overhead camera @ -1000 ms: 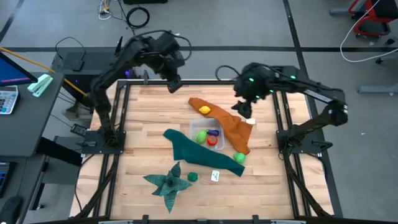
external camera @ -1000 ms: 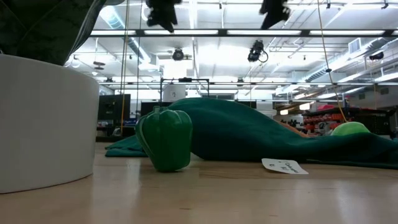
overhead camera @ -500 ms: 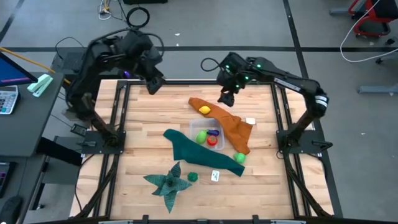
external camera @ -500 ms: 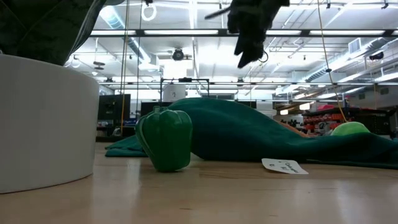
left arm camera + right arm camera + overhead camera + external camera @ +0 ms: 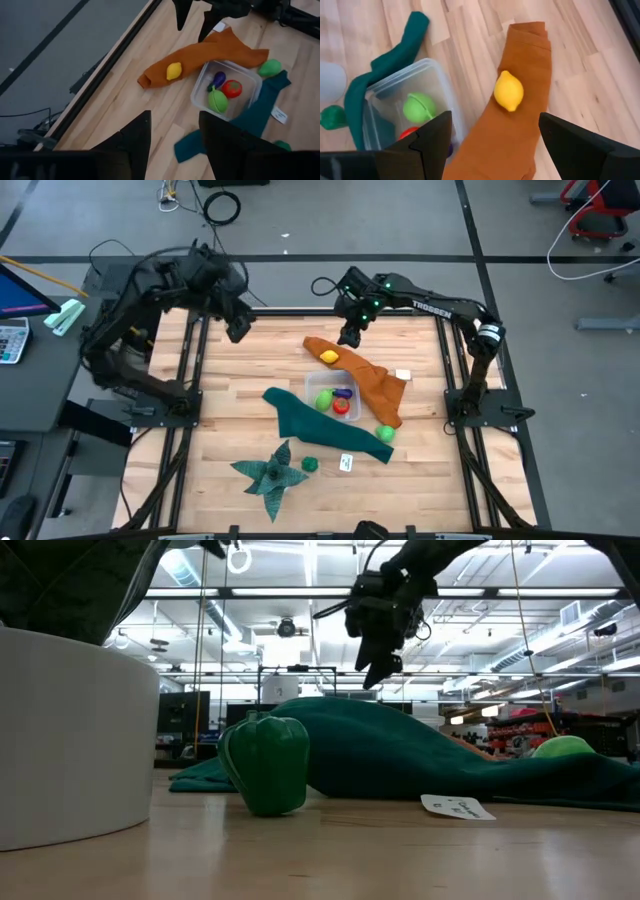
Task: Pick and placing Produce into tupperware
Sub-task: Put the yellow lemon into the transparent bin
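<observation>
From my station the only lettering I can read is the white word "TROSSEN" printed along the right arm [image 5: 432, 308] in the high view. I see dark handwriting on the small white card [image 5: 457, 807] lying on the table in the low view, but I cannot make out any of it. The calculator [image 5: 10, 340] on the side desk shows keys whose markings I cannot read.
</observation>
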`<state>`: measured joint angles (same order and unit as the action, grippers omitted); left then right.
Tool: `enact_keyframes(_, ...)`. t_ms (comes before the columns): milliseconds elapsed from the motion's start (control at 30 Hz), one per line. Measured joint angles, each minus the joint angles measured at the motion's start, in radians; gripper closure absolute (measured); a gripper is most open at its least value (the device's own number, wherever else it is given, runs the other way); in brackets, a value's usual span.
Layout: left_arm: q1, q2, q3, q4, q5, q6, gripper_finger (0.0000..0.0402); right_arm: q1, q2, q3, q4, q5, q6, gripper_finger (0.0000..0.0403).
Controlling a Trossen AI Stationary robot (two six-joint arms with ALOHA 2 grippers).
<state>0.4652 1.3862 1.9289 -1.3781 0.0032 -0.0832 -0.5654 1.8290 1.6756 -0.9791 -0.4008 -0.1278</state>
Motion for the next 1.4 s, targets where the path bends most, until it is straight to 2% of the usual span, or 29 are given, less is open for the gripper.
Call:
enact_keyframes(233,0.000,-0.186,-0.433,0.308,0.019,-0.063,0.0228,-0.009,0.044,0.001,0.031,-0.026,0.000,0.0142)
enact_keyframes(333,-0.002,-0.230,-0.554,0.390,0.020,-0.089,0.0229,-0.008,0.082,0.009,0.036,-0.037,0.013,0.0142)
enact_keyframes(467,-0.021,-0.250,-0.656,0.468,0.020,-0.107,0.0229,-0.008,0.158,0.073,0.034,-0.050,0.021,0.0142)
enact_keyframes(633,-0.062,-0.251,-0.703,0.531,0.020,-0.135,0.0230,-0.007,0.274,0.219,-0.004,-0.051,0.021,0.0142)
enact_keyframes(900,-0.130,-0.259,-0.727,0.538,0.016,-0.160,0.0230,0.009,0.445,0.442,-0.225,0.015,-0.069,0.0142)
enact_keyframes(1400,-0.162,-0.263,-0.727,0.534,0.004,-0.171,0.0230,0.081,0.514,0.444,-0.244,0.116,-0.116,0.0142)
